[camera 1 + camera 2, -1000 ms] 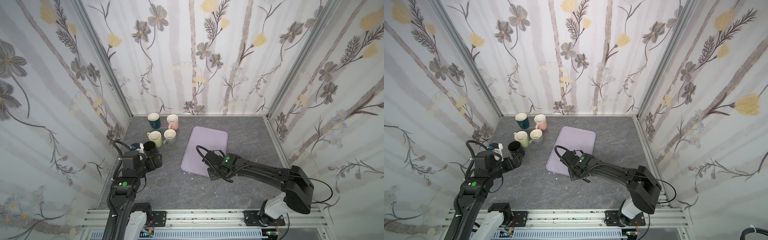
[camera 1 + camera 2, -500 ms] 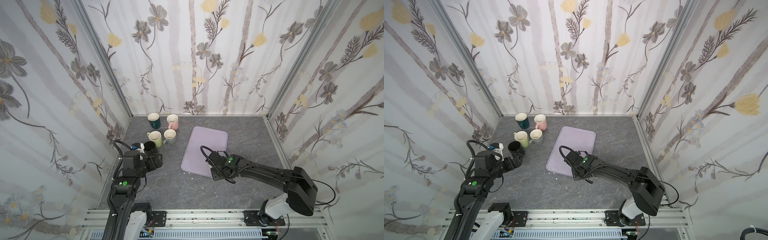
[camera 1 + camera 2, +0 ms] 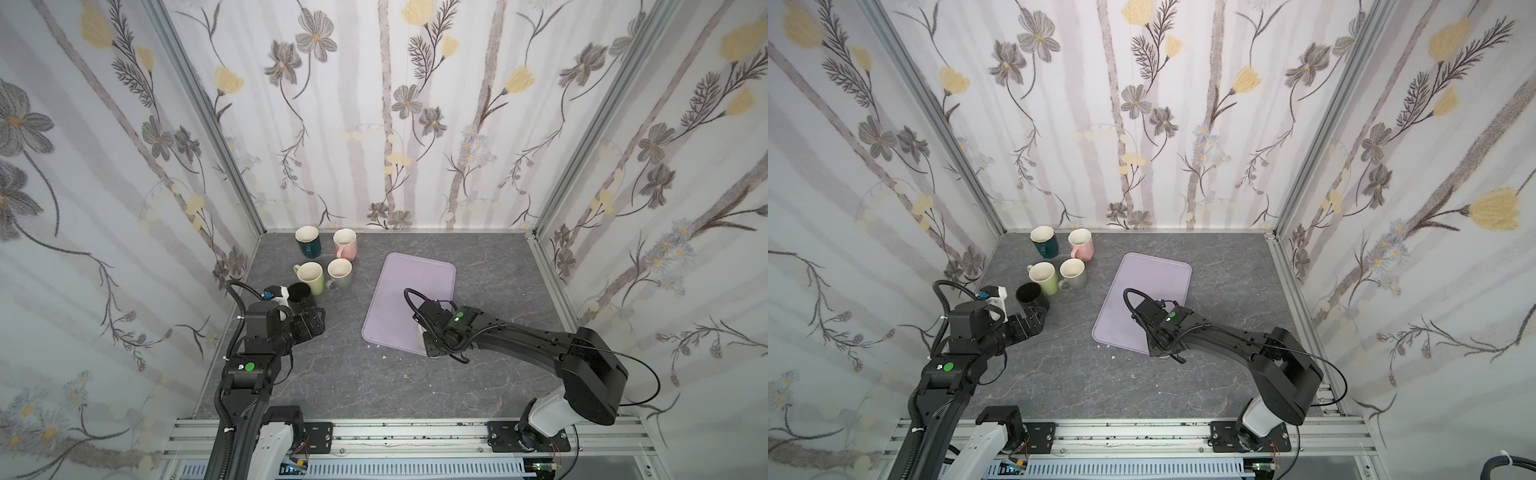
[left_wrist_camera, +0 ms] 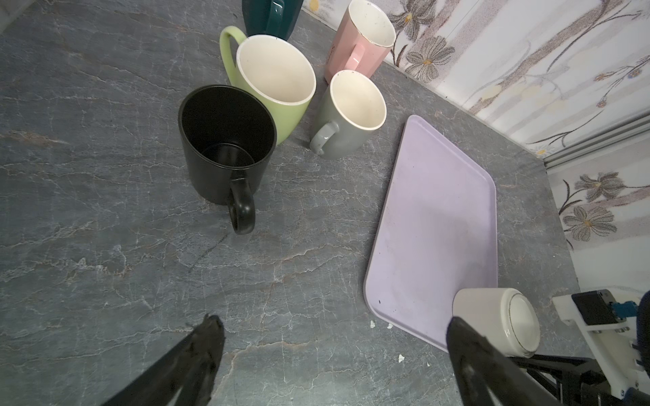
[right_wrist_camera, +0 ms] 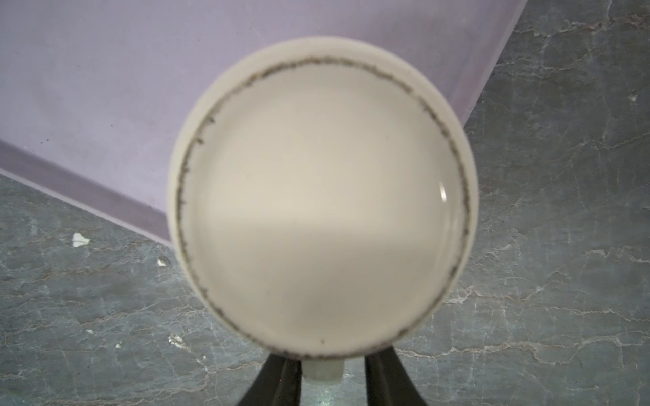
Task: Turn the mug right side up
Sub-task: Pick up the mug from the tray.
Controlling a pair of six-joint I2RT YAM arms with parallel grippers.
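Surface (image 3: 478, 386): grey, marbled, and carrying everything else; it shows in both top views.
Tray (image 3: 415, 282): lilac and flat, right of the mug cluster, with most of its face bare.
Right arm (image 3: 532, 336): stretched low across the surface, its wrist over the tray's near corner.
Left arm (image 3: 257, 332): raised at the near left, its wrist just short of the black mug.
White mug (image 5: 323, 197): upside down with its base up, standing on the tray's near corner close to the edge (image 4: 492, 316). In both top views the right wrist hides most of it.
Black mug (image 3: 298, 293): upright, touching the green mug, with its handle towards the left arm.
Green mug (image 3: 311, 276), grey mug (image 3: 340, 272), pink mug (image 3: 345, 243), teal mug (image 3: 307, 241): all upright, clustered near the back left corner.
Right jaws: narrowed around the white mug's handle. One finger (image 5: 281, 379) is against it, and a gap remains on the opposite side.
Left jaws: spread wide with nothing between them, fingers (image 4: 207, 344) over bare surface.
White chips (image 5: 79, 239): scattered on the surface beside the tray's near edge.
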